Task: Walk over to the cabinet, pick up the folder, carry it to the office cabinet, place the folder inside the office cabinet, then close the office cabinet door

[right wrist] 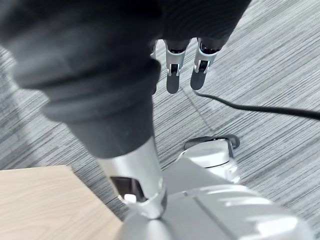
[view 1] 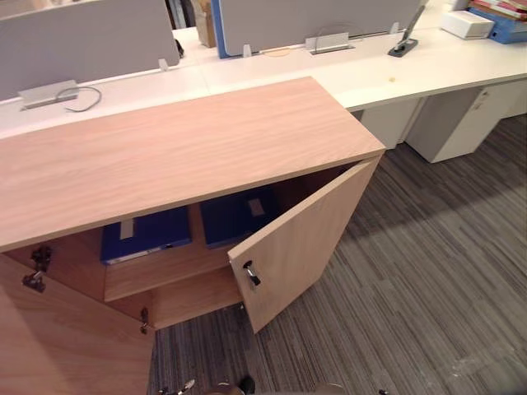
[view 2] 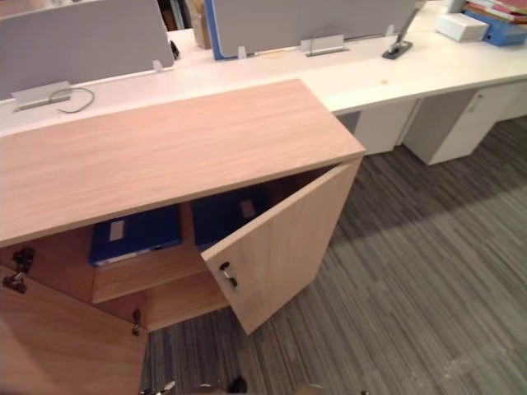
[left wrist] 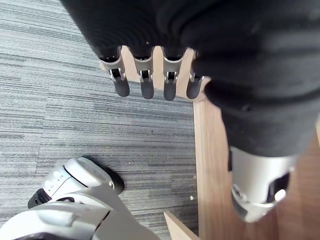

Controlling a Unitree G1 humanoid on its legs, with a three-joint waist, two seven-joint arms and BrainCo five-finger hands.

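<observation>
A low wooden cabinet [view 1: 181, 148] stands in front of me with both doors swung open. On its upper shelf lie two blue folders, one to the left [view 1: 146, 234] and one to the right [view 1: 239, 216], each with a pale label. The right door [view 1: 300, 247] juts out at an angle with a small metal handle [view 1: 251, 273]. The left door [view 1: 66, 337] is near my lower left. My left hand [left wrist: 170, 82] hangs over the carpet beside a wooden door panel [left wrist: 212, 165], fingers straight and holding nothing. My right hand [right wrist: 172, 70] also hangs empty and open.
White desks [view 1: 412, 70] with grey partitions [view 1: 82, 41] run behind the cabinet. A white drawer pedestal [view 1: 461, 119] stands at the right rear. Books and a blue binder [view 1: 498, 20] lie on the far right desk. Grey striped carpet [view 1: 428, 271] stretches to the right.
</observation>
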